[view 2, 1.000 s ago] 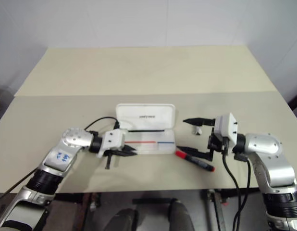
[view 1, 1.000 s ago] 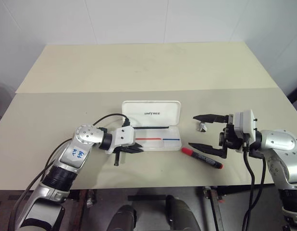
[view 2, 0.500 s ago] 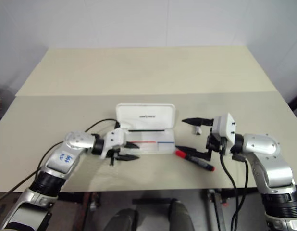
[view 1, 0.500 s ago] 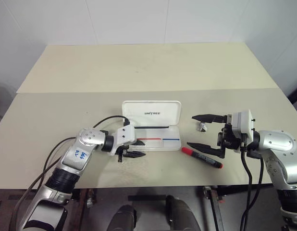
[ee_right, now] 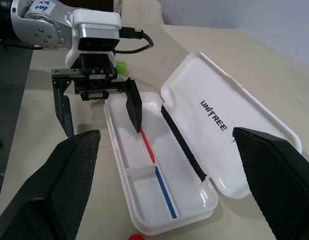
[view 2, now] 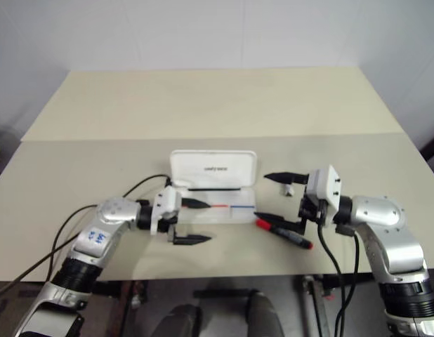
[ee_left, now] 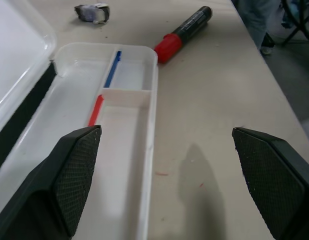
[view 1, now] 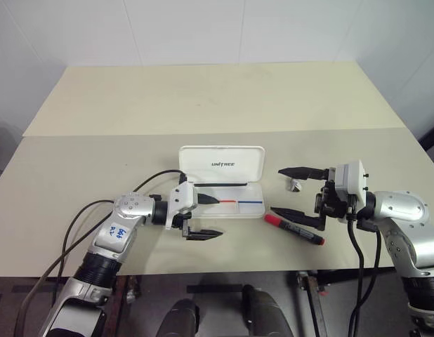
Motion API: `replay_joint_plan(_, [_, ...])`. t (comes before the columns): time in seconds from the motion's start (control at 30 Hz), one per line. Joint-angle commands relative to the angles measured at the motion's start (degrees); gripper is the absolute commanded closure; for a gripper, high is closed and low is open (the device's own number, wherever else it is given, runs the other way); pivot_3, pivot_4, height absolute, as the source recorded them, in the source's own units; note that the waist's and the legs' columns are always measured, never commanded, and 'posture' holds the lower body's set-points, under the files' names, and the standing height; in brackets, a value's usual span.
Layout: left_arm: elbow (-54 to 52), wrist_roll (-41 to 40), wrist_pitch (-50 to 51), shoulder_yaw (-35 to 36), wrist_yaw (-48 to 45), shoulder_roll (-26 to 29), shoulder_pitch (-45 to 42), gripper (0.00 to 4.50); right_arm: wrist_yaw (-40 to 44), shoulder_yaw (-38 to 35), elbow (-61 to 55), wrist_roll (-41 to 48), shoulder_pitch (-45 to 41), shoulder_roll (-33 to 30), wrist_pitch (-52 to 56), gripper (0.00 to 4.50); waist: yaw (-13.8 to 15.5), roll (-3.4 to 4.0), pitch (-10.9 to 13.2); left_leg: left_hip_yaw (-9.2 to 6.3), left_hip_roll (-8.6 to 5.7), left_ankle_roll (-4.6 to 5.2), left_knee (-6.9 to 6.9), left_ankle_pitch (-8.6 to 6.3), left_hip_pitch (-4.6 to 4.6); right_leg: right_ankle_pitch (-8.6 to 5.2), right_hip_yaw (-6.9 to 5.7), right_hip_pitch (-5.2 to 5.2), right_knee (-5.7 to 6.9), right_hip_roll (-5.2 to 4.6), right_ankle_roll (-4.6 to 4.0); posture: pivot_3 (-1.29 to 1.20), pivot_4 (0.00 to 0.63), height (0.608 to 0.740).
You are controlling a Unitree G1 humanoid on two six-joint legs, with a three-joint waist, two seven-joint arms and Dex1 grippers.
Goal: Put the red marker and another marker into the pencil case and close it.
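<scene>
The pencil case (view 1: 222, 181) lies open on the bench (view 1: 203, 98), lid hinged back flat with the lettering up, tray toward the robot; its long axis runs left to right. The tray looks empty apart from its red and blue stripes. The red marker (view 1: 295, 229) lies on the bench just right of the tray, slanted, red cap toward the case and dark barrel trailing away to the right and nearer the robot. A small pale object (view 1: 296, 185) sits near the lid's right end — too small to identify.

The left gripper (view 1: 205, 217) has its jaws wide apart and empty, one finger over the tray's left end, the other over the bench in front. The right gripper (view 1: 293, 191) also has jaws apart and empty, straddling the marker's cap end from above.

Judgement: the marker pickup falls to the right gripper — lower it, square the jaws across the barrel and grip near mid-length, so the marker carries level and can be laid parallel with the tray.
</scene>
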Motion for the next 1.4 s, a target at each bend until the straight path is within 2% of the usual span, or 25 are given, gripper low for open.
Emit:
replay_joint_plan(0.03, [0.86, -1.75, -3.41, 1.88, -0.53, 0.04, 0.08, 0.04, -0.74, -1.81, -1.80, 0.60, 0.67, -0.73, 0.54, 0.00, 0.01, 0.00, 0.00, 0.00, -0.01, 0.00, 0.01, 0.00, -0.01, 0.00, 0.00, 0.00, -0.01, 0.00, 0.00, 0.00, 0.150, 0.740])
replay_joint_plan(0.27, [-2.12, -8.62, -7.30, 6.74, -2.84, -0.14, 0.81, 0.04, -5.09, -3.48, -2.96, -2.21, 7.84, -3.60, 4.88, 0.00, 0.26, 0.00, 0.00, -0.01, -0.01, 0.00, -0.01, 0.00, -0.05, 0.00, 0.00, -0.01, -0.06, -0.02, 0.00, 0.00, 0.150, 0.740])
replay_joint_plan(0.4, [-5.29, -11.33, -5.47, 9.25, -4.44, 3.18, 2.42, 0.04, -6.52, -3.14, -2.22, -3.21, 10.88, -3.02, 5.22, 0.00, -0.12, 0.00, 0.00, 0.04, -0.01, 0.01, -0.02, -0.01, -0.01, 0.00, 0.03, 0.00, -0.04, -0.01, 0.00, 0.00, 0.150, 0.740])
replay_joint_plan(0.6, [-9.06, -15.04, -2.98, 14.91, -7.33, 11.47, 6.49, 0.04, -6.14, -1.59, 0.25, -4.89, 14.50, -1.08, 3.02, 0.00, -0.16, 0.00, 0.00, 0.16, 0.10, 0.01, -0.03, -0.01, 0.13, -0.03, 0.14, 0.04, 0.07, 0.11, -0.05, 0.00, 0.150, 0.740])
replay_joint_plan(0.87, [-6.06, -15.16, -4.17, 19.07, -9.24, 16.50, 8.52, 0.04, -4.55, 0.97, 5.34, -7.58, 14.13, 0.66, -0.17, 0.00, -0.17, -0.07, 0.04, 0.28, 0.20, 0.00, -0.07, -0.02, 0.50, -0.05, 0.24, 0.35, 0.03, 0.21, -0.10, 0.00, 0.150, 0.740])
replay_joint_plan(1.07, [-2.97, -14.31, -6.38, 19.91, -9.58, 17.37, 7.89, 0.04, -3.73, 4.05, 16.13, -13.25, 10.71, 1.13, -6.15, 0.00, -0.31, -0.14, 0.04, 0.42, 0.47, -0.13, -0.14, -0.09, 0.72, -0.13, 0.41, 0.38, 0.04, 0.55, -0.25, 0.00, 0.150, 0.740])
replay_joint_plan(1.2, [-3.32, -14.15, -6.80, 19.52, -9.66, 17.24, 8.06, 0.00, -3.21, 4.41, 20.21, -13.98, 8.86, 0.84, -8.21, 1.37, -0.44, -0.22, 0.03, 0.62, 0.54, -0.14, -0.13, -0.10, 0.87, -0.10, 0.58, 0.43, 0.08, 0.64, -0.30, 0.00, 0.150, 0.740])
replay_joint_plan(1.4, [-3.65, -14.03, -6.73, 18.90, -9.41, 17.00, 7.27, 0.00, -3.31, 4.08, 18.46, -13.25, 8.24, 0.80, -9.38, 3.28, -0.46, -0.33, 0.02, 0.85, 0.52, -0.10, 0.04, -0.08, 0.91, -0.05, 0.85, 0.52, -0.02, 0.67, -0.61, 0.00, 0.150, 0.740])
